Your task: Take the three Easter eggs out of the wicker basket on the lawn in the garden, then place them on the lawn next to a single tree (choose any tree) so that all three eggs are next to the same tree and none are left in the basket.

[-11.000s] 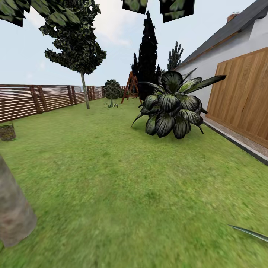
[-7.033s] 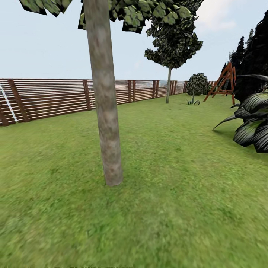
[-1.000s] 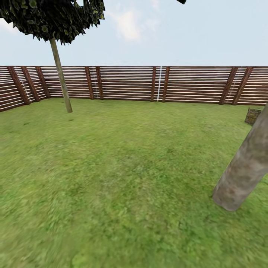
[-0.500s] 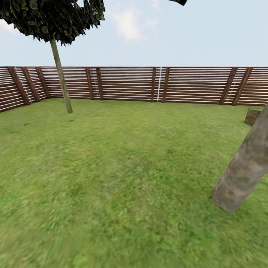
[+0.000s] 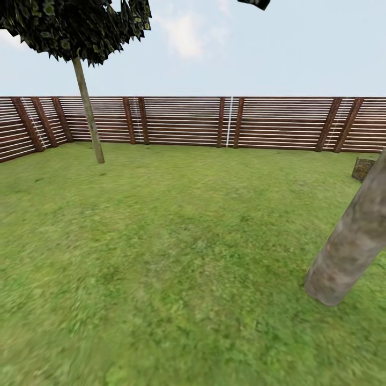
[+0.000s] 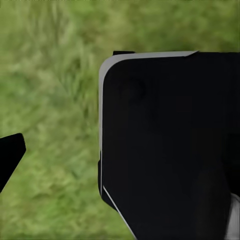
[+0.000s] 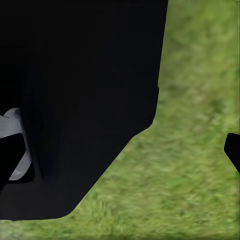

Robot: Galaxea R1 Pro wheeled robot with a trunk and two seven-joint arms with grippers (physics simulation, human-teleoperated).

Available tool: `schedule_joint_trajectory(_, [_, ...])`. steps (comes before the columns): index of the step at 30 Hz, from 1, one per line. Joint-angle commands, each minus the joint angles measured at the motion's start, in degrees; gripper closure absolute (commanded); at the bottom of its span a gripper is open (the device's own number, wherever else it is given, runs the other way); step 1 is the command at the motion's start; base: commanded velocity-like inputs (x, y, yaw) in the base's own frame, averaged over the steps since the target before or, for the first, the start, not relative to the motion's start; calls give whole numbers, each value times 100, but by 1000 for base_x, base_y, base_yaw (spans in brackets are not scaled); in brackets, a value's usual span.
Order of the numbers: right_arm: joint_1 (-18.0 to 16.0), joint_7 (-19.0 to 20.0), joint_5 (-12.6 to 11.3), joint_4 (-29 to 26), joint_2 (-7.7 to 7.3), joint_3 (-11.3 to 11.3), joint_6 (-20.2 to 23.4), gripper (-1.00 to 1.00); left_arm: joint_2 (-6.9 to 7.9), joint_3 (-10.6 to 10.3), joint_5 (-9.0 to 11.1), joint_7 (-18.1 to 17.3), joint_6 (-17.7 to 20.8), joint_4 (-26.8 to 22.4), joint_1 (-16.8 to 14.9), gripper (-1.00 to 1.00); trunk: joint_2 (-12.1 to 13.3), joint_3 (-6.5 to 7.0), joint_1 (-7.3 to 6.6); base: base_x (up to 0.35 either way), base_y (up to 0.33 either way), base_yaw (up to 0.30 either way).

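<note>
The Easter eggs and the wicker basket are out of view. The lawn spreads wide in the head view. A tree with a thick pale mottled trunk leans in close at the right. Another tree with a slim trunk and dark leaves stands far off at the left, near the fence. In the wrist views both grippers hang over grass beside the robot's black body. My left gripper shows one dark fingertip at the picture's edge. My right gripper has its fingertips spread wide. Neither holds anything.
A brown slatted wooden fence closes off the far side of the garden and bends round at the left. A small mossy block sits on the grass at the far right, behind the near trunk.
Since the oldest frames the camera has swung left, away from the house and the big leafy plant, toward the fence. Over the last second the view has barely shifted.
</note>
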Motion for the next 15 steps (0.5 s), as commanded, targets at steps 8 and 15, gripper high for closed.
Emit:
schedule_joint_trajectory(8, [1,30,-4,-210,31,25,5,-100,-23,-3,-1,-2,-18,-3,-7,-100,319,139,-176,0,0,0])
schedule_joint_trajectory(15, [1,52,-4,-308,117,29,13,-100,-9,-6,-4,-3,-20,-4,-7,-100,599,265,-330,0,0,0])
